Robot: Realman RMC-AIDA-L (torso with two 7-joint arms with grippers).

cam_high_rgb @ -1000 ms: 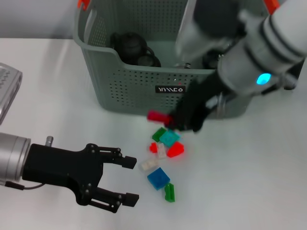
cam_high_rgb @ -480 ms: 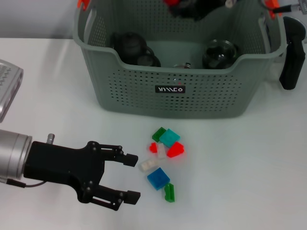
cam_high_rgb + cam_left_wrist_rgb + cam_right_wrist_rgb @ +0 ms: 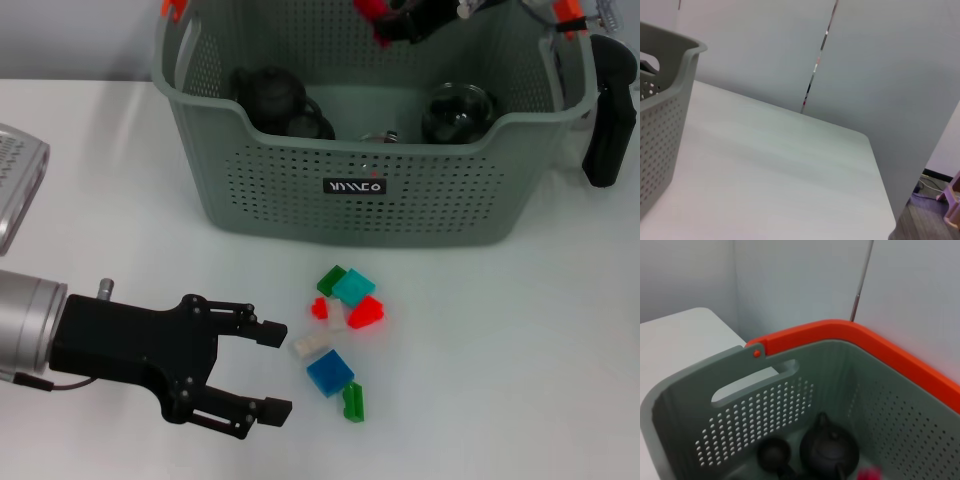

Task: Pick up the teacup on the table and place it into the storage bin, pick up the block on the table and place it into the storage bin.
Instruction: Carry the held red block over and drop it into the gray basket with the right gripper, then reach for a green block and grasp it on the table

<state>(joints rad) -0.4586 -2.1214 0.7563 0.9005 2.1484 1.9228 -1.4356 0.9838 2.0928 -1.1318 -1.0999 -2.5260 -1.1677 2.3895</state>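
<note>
Black and silver on the near left: the left gripper hovers low over the white table, its 2 fingers spread wide apart with nothing between them, tips pointing toward the scatter of blocks. At the far left edge a pale perforated object pokes into the head view.

Moving right — the blocks lie loose on the table just in front of the storage bin: a white block nearest the open fingers, a small red piece, a dark green block touching a teal block, a red block, a blue block and a green block nearest the camera.

Behind them sits the storage bin, grey-green and perforated, black label facing front, orange clips at its handles. Inside it, a dark teapot at the left with a dark teacup beside it, and a round dark vessel at the right.

Up at the top of the head view, over the bin's rear half, the right gripper is clamped on a red brick. Further right, a black handle-shaped object sits just outside the bin's right wall.
</note>
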